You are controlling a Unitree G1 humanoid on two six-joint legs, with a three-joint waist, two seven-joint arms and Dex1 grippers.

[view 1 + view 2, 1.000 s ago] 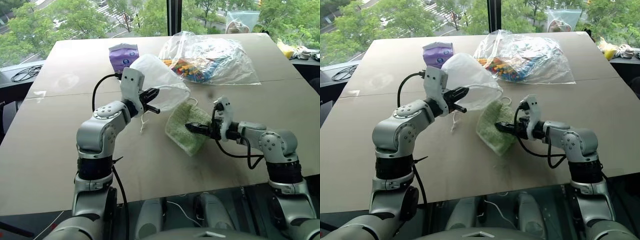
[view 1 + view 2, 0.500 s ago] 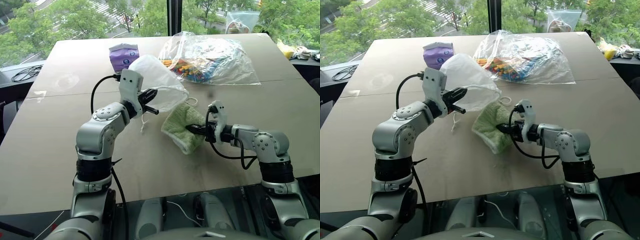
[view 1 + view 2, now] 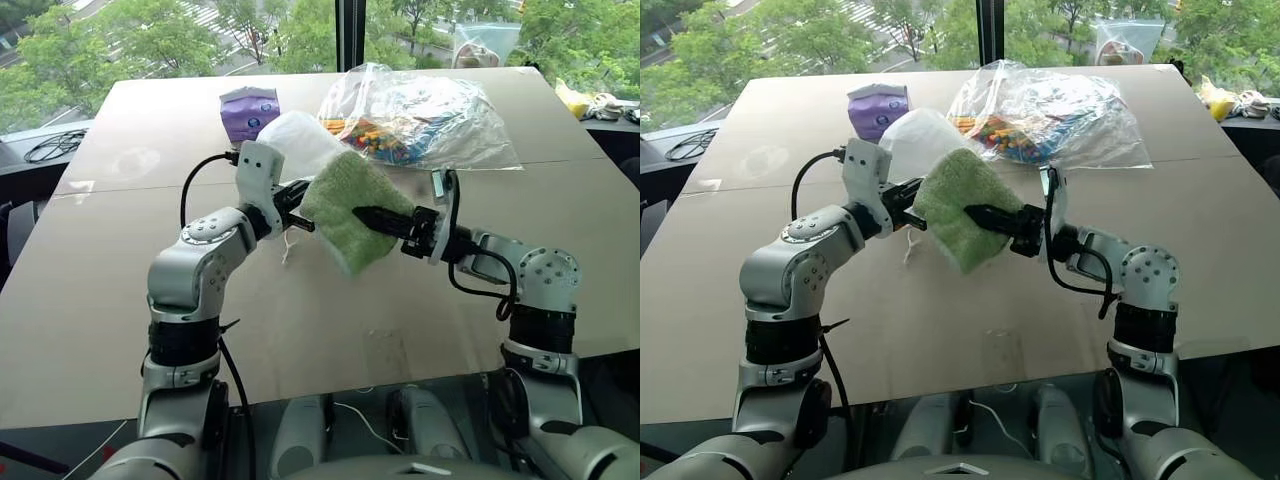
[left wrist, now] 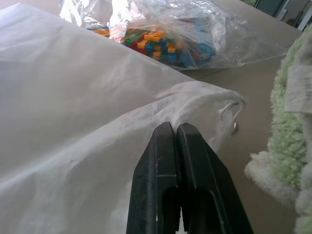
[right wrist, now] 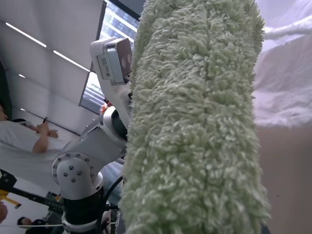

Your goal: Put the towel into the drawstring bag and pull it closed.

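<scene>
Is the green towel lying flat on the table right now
No, the towel hangs clear of the table, pinched in the right gripper.

R gripper point(image 3: 362, 213) clamped on towel point(image 3: 345, 205), lifted it off table (toward bag mouth)

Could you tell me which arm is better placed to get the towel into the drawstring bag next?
The right, most likely: the right gripper is shut on the towel, lifted beside the drawstring bag, while the left gripper is shut on the bag's edge.
</scene>
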